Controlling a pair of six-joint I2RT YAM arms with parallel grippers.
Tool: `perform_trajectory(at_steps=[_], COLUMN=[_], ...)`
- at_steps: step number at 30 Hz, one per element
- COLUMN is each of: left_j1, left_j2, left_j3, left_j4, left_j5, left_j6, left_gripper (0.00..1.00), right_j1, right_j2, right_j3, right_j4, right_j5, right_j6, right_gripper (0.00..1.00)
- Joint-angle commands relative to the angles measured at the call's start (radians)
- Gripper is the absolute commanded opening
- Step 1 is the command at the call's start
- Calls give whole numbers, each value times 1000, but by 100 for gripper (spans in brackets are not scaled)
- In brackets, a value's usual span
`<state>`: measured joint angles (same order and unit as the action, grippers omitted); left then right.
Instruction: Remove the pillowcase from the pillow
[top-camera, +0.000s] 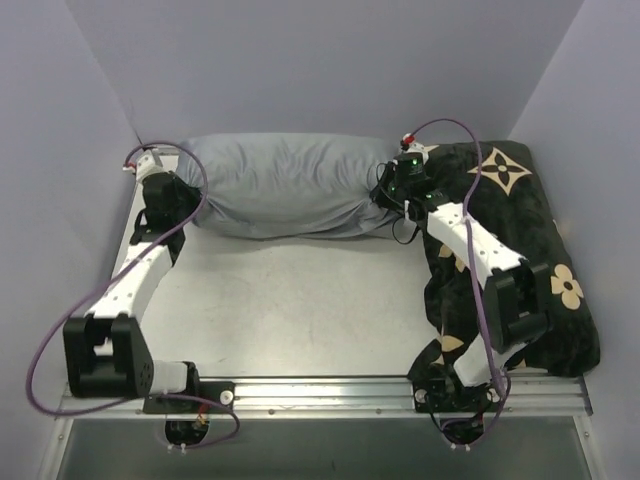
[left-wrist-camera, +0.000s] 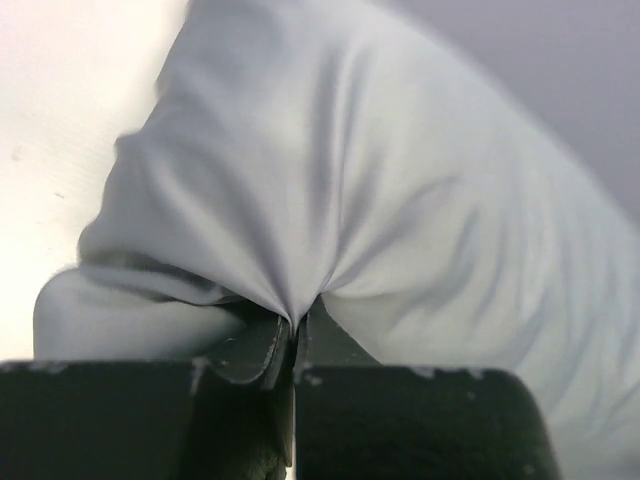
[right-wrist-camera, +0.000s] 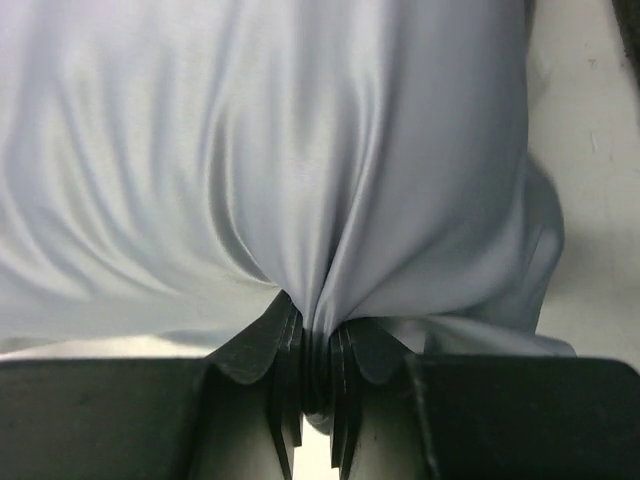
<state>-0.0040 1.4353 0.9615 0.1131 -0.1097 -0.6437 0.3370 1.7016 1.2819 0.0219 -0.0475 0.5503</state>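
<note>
The grey-blue pillowcase (top-camera: 285, 185) hangs plump in the air over the back of the table, between my two arms. The white pillow is hidden inside it. My left gripper (top-camera: 188, 212) is shut on a pinch of the pillowcase at its left end; the cloth (left-wrist-camera: 330, 200) fans out from the closed jaws (left-wrist-camera: 295, 335). My right gripper (top-camera: 392, 200) is shut on a pinch of the pillowcase at its right end; the cloth (right-wrist-camera: 330, 170) gathers into folds between the jaws (right-wrist-camera: 318, 335).
A black cushion with tan flower motifs (top-camera: 530, 260) lies along the right side under my right arm. Grey walls stand close behind and at both sides. The pale tabletop (top-camera: 300, 310) stretches in front of the pillowcase.
</note>
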Motion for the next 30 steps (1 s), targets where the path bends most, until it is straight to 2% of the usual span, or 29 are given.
perform_trajectory(at_steps=[1,5,8,11,13,17,20,21,23,24,27,28,29,30], left_j1=[-28,-60,-80,-77,-76,-77,-73,-73,-73,-73,-65,-65,-64,-62], left_j2=[-226,-493,-581,-555,-462,-261,-98,-58,55,88,194,227,238,243], left_j3=[25,132,276,365,413,411,396,398,420,436,495,512,528,545], left_j4=[-122,-424,-606,-685,-723,-713,-670,-662,-642,-639,-636,-641,-641,-638], left_j5=[-99,-139,-194,-208,-170,-121,-91,-90,-85,-88,-79,-76,-73,-68], left_j6=[7,61,101,131,139,125,99,84,76,69,65,68,75,79], left_gripper=[0,0,0,0,0,0,0,0,0,0,0,0,1,16], right_j1=[75,180,244,243,243,232,160,136,79,68,56,56,57,51], right_j2=[-227,-413,-549,-600,-559,-427,-257,-147,-29,80,217,240,278,295], right_j3=[13,0,10,20,37,51,98,123,205,236,334,356,375,410], right_j4=[-98,-206,-283,-319,-347,-352,-338,-335,-326,-326,-323,-321,-323,-324], right_j5=[44,77,74,67,64,-15,-99,-180,-253,-288,-308,-292,-292,-299], right_j6=[-39,-55,-32,6,25,51,74,101,131,141,168,172,180,183], right_gripper=[0,0,0,1,0,1,3,2,0,0,1,7,11,14])
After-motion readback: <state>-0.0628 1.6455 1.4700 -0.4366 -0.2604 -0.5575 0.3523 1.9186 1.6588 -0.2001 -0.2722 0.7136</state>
